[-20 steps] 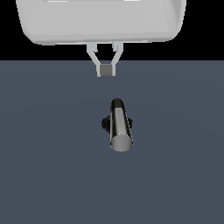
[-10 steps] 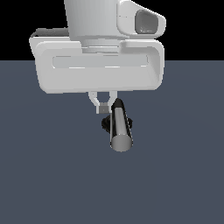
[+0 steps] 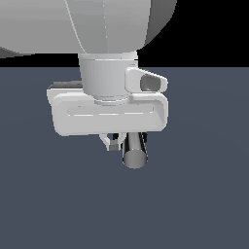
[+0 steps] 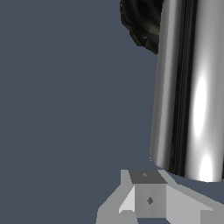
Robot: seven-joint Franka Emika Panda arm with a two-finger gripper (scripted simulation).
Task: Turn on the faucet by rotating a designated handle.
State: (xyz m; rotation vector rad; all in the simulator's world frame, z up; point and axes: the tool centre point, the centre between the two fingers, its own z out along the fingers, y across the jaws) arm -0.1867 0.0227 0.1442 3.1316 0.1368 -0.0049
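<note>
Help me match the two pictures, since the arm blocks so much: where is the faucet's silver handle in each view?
Exterior view: the handle pokes out below the white gripper body, flat round end facing the camera, just right of centre.
Wrist view: the handle fills one side as a tall glossy cylinder.
Shared landmark: the grey fingertips close beside the handle's end.

One robot arm [image 3: 97,29] over one dark surface [image 3: 194,204]; one gripper [image 3: 113,144], beside one silver handle [image 3: 134,153]; one faucet [image 4: 144,22], its ridged black base behind the handle; two fingertips visible, closed together.
</note>
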